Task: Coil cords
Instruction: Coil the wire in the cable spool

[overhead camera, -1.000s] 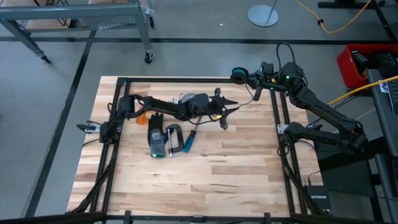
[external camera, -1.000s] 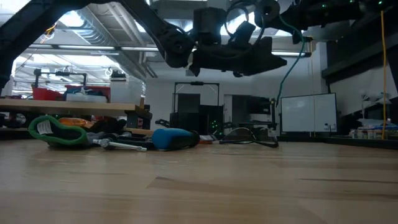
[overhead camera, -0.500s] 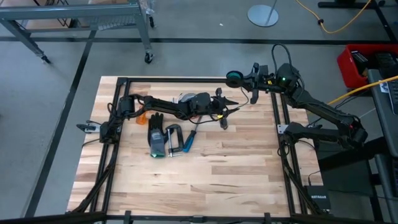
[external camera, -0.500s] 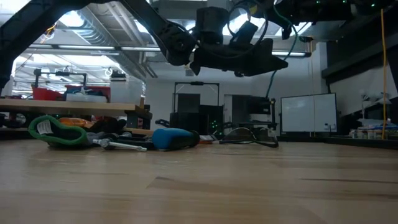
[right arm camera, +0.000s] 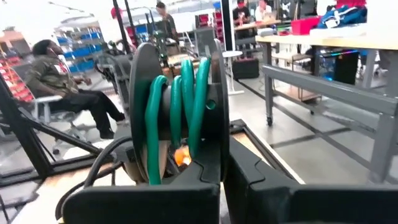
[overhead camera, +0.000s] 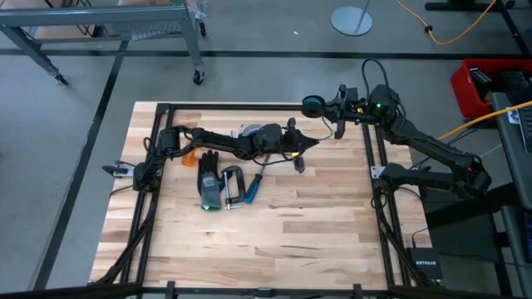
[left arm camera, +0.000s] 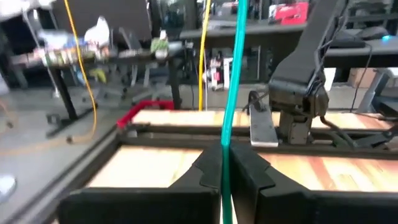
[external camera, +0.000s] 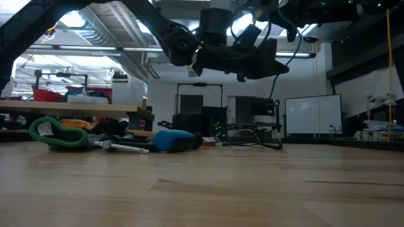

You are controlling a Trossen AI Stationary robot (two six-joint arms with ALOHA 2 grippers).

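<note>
Left gripper (left arm camera: pixel 225 163) closed tight on the teal-green cord (left arm camera: pixel 235 74), which rises in a loose curve out of the pinch and away toward the right arm. Right gripper (right arm camera: pixel 221 165) clamped on the rim of a black spool, several teal loops (right arm camera: pixel 180 115) wound side by side between its 2 dark flanges, held high off the wood by the table's far right corner.

Risks, as judged:
- Too much tension between the 2 grips, pulling a loop off the stack or dragging the strand out of the left pinch.
- Too little tension, letting the next turn land loose or cross over its neighbours.
- Slack end snagging the black cord (external camera: pixel 252 140) lying on the table below.

No legible brand or writing on cord or grippers; label on the green glove (external camera: pixel 58 133) too small to read.
</note>
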